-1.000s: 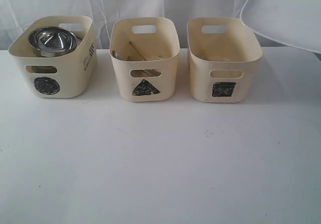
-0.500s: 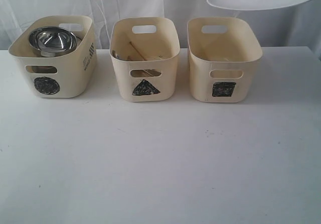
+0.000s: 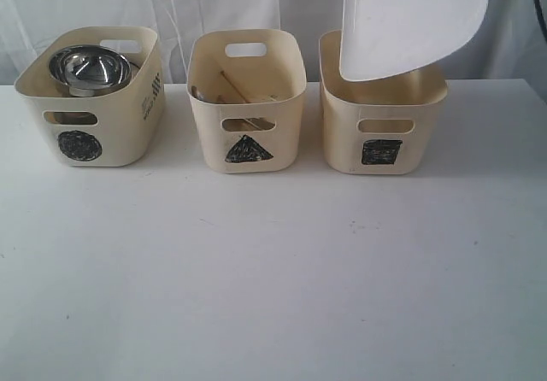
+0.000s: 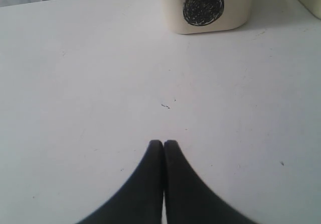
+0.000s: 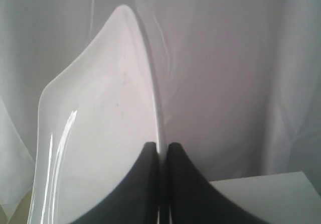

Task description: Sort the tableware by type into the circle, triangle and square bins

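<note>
A flat, matte white surface [image 3: 273,278] fills most of the exterior view, bare but for a few faint specks. A white curtain [image 3: 85,5] hangs in soft folds behind its back edge.

Three alike cream plastic bins with rounded corners and cut-out handle slots stand in a row along that back edge. The circle bin [image 3: 90,99] is near the left back corner and turned a little askew. The triangle bin [image 3: 246,99] sits at the middle of the back edge, and the square bin [image 3: 382,112] stands just to its right. Each front carries its shape in black scribble.

A glossy white rounded-square plate [image 3: 410,22] hangs on edge above the square bin, its lower edge over the bin's opening. The right gripper [image 5: 163,146] is clamped on its thin rim.

A shiny steel bowl [image 3: 85,67] lies tilted in the circle bin. A wooden chopstick [image 3: 232,85] leans inside the triangle bin.

The left gripper [image 4: 163,144], black and smooth, is over the bare surface in front of the circle bin. It is clenched, with its fingers pressed together on nothing.
</note>
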You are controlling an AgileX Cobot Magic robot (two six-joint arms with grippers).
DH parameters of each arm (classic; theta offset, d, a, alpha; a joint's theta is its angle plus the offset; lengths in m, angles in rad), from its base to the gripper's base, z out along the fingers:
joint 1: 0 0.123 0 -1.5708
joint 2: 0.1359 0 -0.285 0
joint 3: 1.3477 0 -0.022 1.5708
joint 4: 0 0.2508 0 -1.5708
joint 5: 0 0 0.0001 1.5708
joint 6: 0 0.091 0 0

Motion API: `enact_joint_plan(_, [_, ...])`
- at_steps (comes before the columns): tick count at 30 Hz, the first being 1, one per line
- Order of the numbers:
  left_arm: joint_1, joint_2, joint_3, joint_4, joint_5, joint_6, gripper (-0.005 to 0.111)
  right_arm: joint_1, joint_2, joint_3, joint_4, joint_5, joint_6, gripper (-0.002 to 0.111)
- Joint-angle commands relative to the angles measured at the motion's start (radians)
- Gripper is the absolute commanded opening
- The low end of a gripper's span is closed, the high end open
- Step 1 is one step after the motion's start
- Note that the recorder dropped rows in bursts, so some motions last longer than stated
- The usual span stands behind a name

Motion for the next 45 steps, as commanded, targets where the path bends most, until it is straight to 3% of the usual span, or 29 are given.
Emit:
enact_joint_plan(1, [0.000,-0.004,0.004,-0.006,-0.002,0.002,0.000,0.020,0.032,-0.025,-0.048,-0.081,-0.020,0.000])
enact_joint_plan(15, [0.000,-0.004,0.004,-0.006,-0.002,0.002,0.000,0.025,0.062,-0.025,-0.078,-0.108,-0.089,0.002])
enact_joint_plan(23, [0.000,-0.004,0.004,-0.006,-0.002,0.002,0.000,0.025,0.072,-0.025,-0.078,-0.084,-0.089,0.031])
enact_joint_plan(27, [0.000,-0.004,0.004,-0.006,-0.002,0.002,0.000,0.025,0.072,-0.025,-0.078,-0.084,-0.089,0.037])
enact_joint_plan(40, [0.000,-0.004,0.004,-0.006,-0.002,0.002,0.000,0.025,0.059,-0.060,-0.078,-0.084,-0.089,0.037])
enact_joint_plan(45, [0.000,-0.004,0.004,-0.006,-0.002,0.002,0.000,0.025,-0.002,-0.060,-0.078,-0.091,-0.089,0.025])
